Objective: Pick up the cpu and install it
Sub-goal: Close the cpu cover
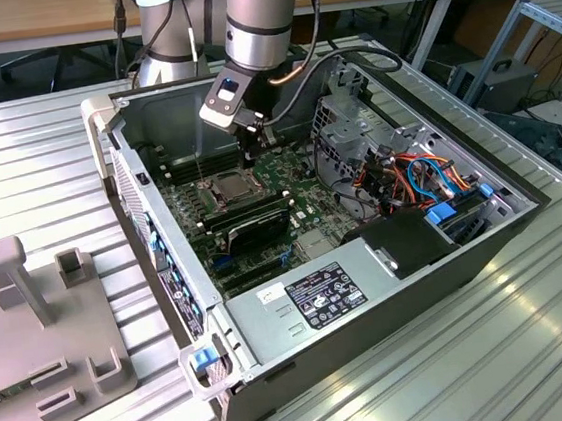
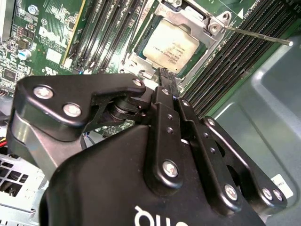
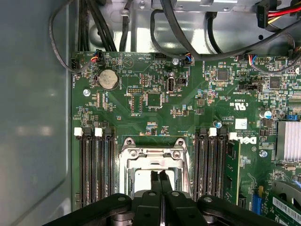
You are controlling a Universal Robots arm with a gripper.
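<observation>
Second wrist view has the cpu (image 2: 170, 44) lying flat inside the socket frame (image 2: 214, 26) on the motherboard (image 2: 42, 33), so it looks seated to me. The gripper (image 2: 168, 79) hangs right over it, fingers pinched together with nothing between them. The thin latch lever (image 2: 256, 35) sticks out free, so I'd guess the socket isn't locked down.
</observation>
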